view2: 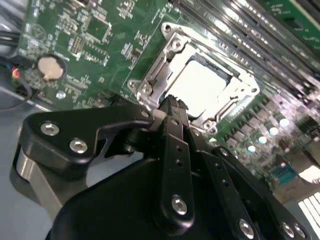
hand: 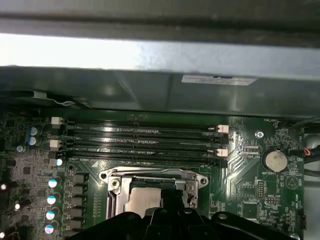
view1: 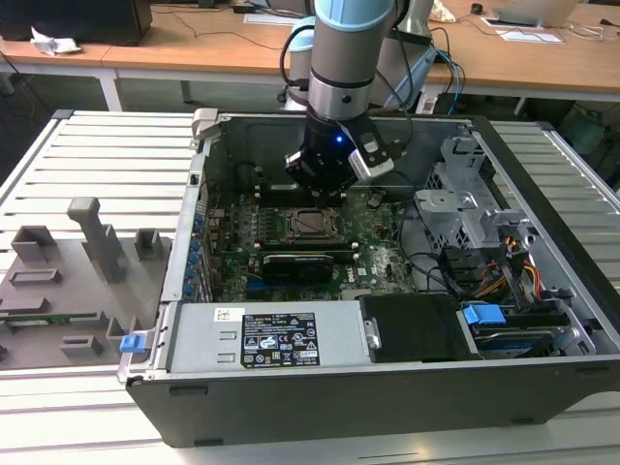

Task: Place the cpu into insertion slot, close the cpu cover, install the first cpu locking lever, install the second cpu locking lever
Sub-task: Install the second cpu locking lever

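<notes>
Second wrist view: end effector (view2: pixel 170 107) drawn together, empty, hovering just beside the cover (view2: pixel 150 80) lying closed over the chip (view2: pixel 200 87) seated in the socket (view2: pixel 235 75). Exterior view: socket (view1: pixel 312 223) mid-board inside the open computer case (view1: pixel 542 320).

Case wall (hand: pixel 160 90), memory slots (hand: pixel 140 140) crowd socket.

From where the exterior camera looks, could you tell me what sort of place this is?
Probably a lab or workshop bench set up for computer assembly: an opened desktop computer case lies on a slatted white table, the robot's gripper hangs over its motherboard, and office desks stand behind.
</notes>
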Tool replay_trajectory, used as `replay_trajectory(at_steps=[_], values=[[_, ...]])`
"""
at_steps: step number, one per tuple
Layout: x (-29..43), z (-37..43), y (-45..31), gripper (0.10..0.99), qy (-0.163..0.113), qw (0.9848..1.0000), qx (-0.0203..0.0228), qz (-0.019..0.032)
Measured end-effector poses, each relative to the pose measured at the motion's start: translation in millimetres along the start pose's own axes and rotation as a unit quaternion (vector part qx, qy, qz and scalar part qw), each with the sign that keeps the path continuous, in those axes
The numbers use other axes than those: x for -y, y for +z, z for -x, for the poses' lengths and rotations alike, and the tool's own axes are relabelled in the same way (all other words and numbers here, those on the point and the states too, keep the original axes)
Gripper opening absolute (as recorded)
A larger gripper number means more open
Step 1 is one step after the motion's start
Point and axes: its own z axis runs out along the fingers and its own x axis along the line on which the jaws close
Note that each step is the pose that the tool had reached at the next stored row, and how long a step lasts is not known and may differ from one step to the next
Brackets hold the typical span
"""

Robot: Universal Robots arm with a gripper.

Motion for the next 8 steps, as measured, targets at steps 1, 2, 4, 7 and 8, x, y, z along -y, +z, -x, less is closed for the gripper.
replay_trajectory(at_steps=[1, 2, 4, 7, 8], values=[[-0.1, 0.0, -2.3, 0.106, 0.000, 1.0000, 0.0000, 0.0001], [0.0, 0.0, -3.1, 0.106, 0.000, 1.0000, 0.0000, 0.0001], [3.1, -0.1, -3.3, 0.106, 0.000, 1.0000, 0.0000, 0.0002], [13.8, -0.6, -4.1, 0.106, 0.000, 1.0000, 0.0000, 0.0002], [17.4, -0.7, -4.3, 0.106, 0.000, 1.0000, 0.0000, 0.0002]])
